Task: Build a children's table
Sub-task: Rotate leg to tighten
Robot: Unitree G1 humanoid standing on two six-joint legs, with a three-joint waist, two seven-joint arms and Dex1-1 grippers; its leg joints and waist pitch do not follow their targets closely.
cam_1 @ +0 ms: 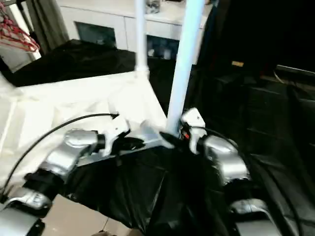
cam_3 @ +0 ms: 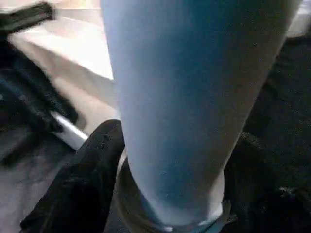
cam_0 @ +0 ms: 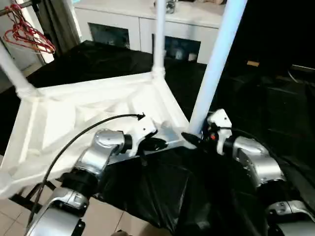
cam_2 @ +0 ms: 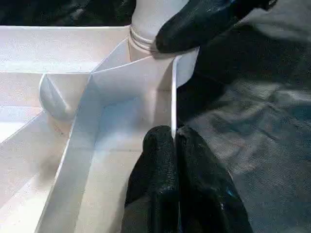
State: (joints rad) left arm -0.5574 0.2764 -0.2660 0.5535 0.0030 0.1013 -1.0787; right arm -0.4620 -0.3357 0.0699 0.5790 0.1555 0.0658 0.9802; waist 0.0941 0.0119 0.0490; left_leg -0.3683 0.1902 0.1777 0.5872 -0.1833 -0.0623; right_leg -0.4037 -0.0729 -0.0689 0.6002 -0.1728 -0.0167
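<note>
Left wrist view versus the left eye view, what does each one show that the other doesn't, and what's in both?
Left wrist view alone: the left hand pinched shut on the thin side wall of the tabletop, seen close, with a rib meeting the corner.

Left eye view alone: three upright legs, including the far leg, the white cabinet, red hangers and both silver forearms.

Both: the upside-down tabletop on black sheeting, the near leg in its corner socket, and the right hand at that leg's base.

Black sheet (cam_0: 162,191): covering the work surface, wrinkling, draping over the near edge. Tabletop (cam_0: 74,123): lying on it upside down, ribs up, its near rim passing by both claws.
</note>
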